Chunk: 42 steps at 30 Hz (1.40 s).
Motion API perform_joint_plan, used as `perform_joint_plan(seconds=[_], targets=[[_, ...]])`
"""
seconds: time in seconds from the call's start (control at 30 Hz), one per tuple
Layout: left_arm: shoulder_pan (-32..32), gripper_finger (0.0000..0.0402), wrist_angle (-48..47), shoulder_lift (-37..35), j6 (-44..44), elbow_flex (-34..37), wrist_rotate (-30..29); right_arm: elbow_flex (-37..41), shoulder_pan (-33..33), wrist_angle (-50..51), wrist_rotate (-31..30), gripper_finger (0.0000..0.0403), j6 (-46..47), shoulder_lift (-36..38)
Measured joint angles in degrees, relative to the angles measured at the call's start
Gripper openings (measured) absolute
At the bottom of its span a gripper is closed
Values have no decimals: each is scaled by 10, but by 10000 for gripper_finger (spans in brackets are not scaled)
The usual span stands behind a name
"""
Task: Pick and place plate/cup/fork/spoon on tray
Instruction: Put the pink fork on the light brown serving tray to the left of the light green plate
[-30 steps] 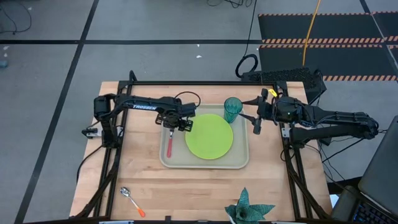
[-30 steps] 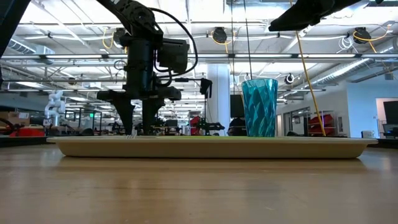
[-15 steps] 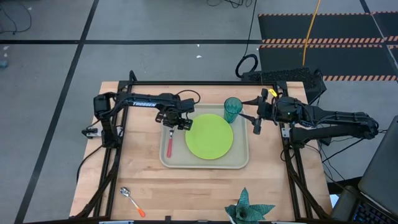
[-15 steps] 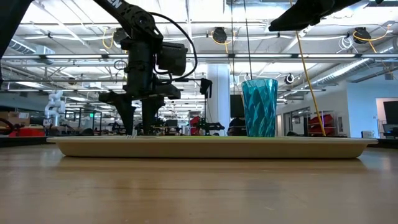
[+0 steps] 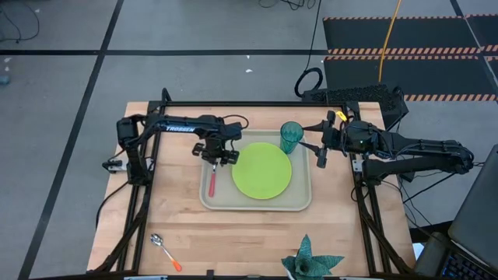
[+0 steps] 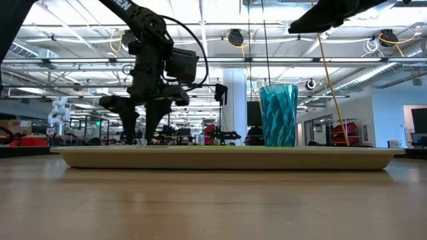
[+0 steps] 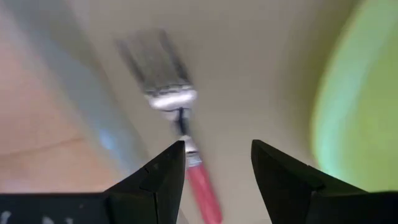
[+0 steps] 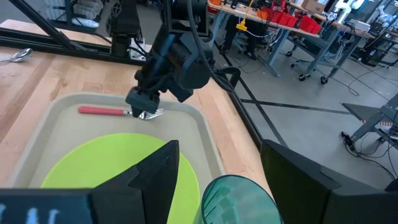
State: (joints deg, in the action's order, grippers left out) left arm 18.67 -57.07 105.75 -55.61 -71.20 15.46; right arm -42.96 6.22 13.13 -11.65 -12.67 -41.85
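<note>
High view: your tray point(image 5: 257, 204) sits mid-table with the plate point(image 5: 261, 170) centred in it, the cup point(image 5: 291, 137) at its far right corner and the fork point(image 5: 212, 180) lying along its left edge, so three of the four pieces look placed. The spoon point(image 5: 165, 250) lies on bare table well apart, near the front left; I judge it is what remains. Your left gripper point(image 5: 217, 152) hangs over the fork's tines, fingers spread, holding nothing. The right gripper point(image 5: 320, 148) waits just beside the tray's right rim, near the cup, parted and empty. Low view: left gripper point(image 6: 139, 122) clear above the tray, cup point(image 6: 278, 115) upright. Left wrist view: fork point(image 7: 180, 148) flat on the tray between the open fingers, plate point(image 7: 357, 106) beside it. Right wrist view: fork point(image 8: 118, 112) under the left gripper point(image 8: 144, 104), untouched.
</note>
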Motion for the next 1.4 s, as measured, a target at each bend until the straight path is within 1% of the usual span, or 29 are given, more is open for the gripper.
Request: perform_joint_plan(seconds=[0.1,0.3,0.47,0.63,0.9,1.2,1.4], targets=[[7,186,-14,0,-5,0,-21,0,0,0,0,219,0,0],[9,186,6,0,-11,0,-39,0,0,0,0,219,0,0],[9,186,5,0,-31,0,-88,0,0,0,0,219,0,0],[9,186,6,0,-50,0,-110,0,0,0,0,219,0,0],[7,186,54,0,-54,0,-118,0,0,0,0,219,0,0],[7,186,40,0,-55,0,-130,0,0,0,0,219,0,0],[7,186,40,0,-55,0,-155,0,0,0,0,219,0,0]])
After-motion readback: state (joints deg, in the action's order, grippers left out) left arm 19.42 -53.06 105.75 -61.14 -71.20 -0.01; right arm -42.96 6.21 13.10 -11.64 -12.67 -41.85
